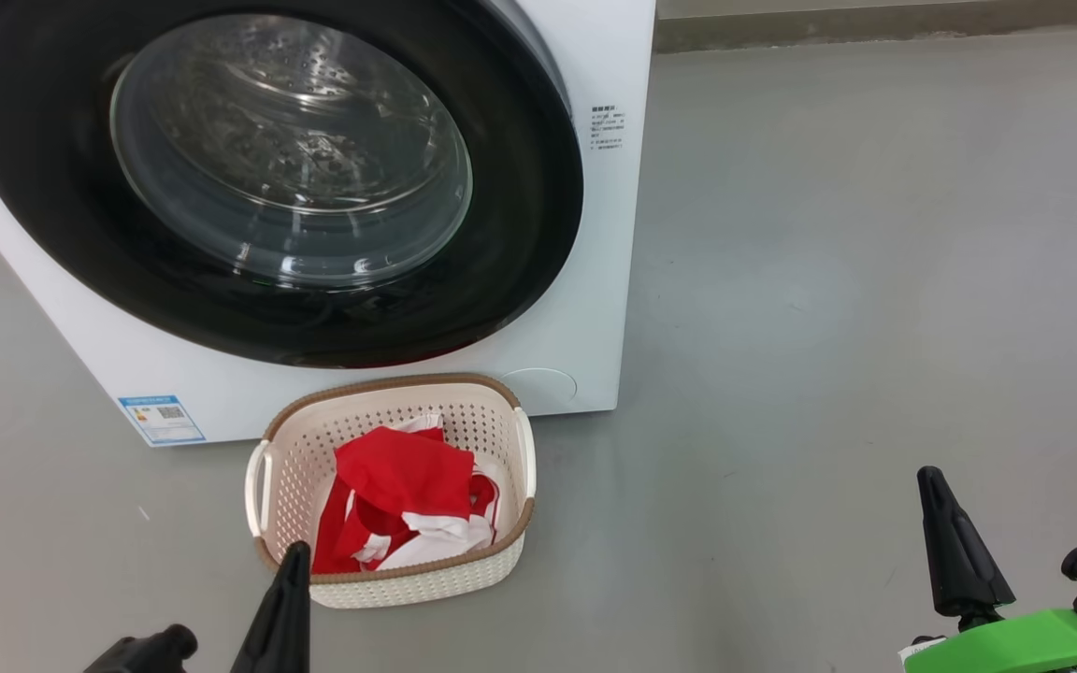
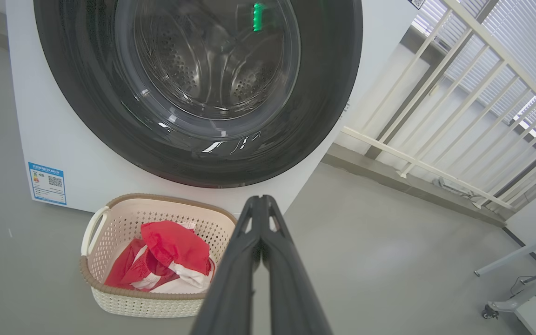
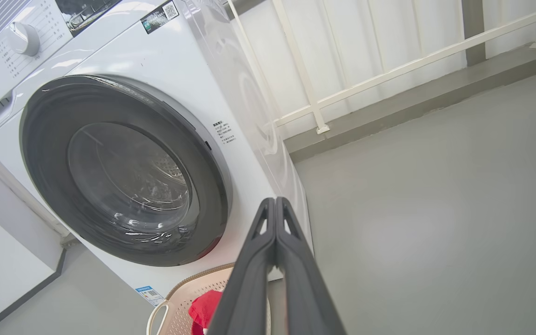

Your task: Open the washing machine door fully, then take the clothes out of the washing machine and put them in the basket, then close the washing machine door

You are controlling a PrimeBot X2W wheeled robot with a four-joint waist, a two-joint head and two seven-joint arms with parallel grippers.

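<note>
The white washing machine (image 1: 595, 280) stands on the grey floor with its round black-rimmed door (image 1: 43, 178) lying flat against its front, glass bowl in the middle. Below the door sits the cream basket (image 1: 492, 551) holding the red and white clothes (image 1: 403, 477). My left gripper (image 1: 294, 553) is shut and holds nothing, its tip at the basket's near rim in the head view. My right gripper (image 1: 931, 479) is shut and holds nothing, high over bare floor well to the right of the basket. The door (image 2: 77, 97), basket (image 2: 110, 298) and clothes (image 2: 175, 242) lie ahead of the left gripper (image 2: 261, 199). The right gripper (image 3: 275, 201) faces the washer's right front edge.
A white railing (image 2: 458, 153) and a low grey kerb (image 3: 412, 107) run along the wall to the right of the washer. Bare grey floor (image 1: 828, 327) spreads right of the washer and basket. A wheeled stand base (image 2: 505, 304) sits at the far right in the left wrist view.
</note>
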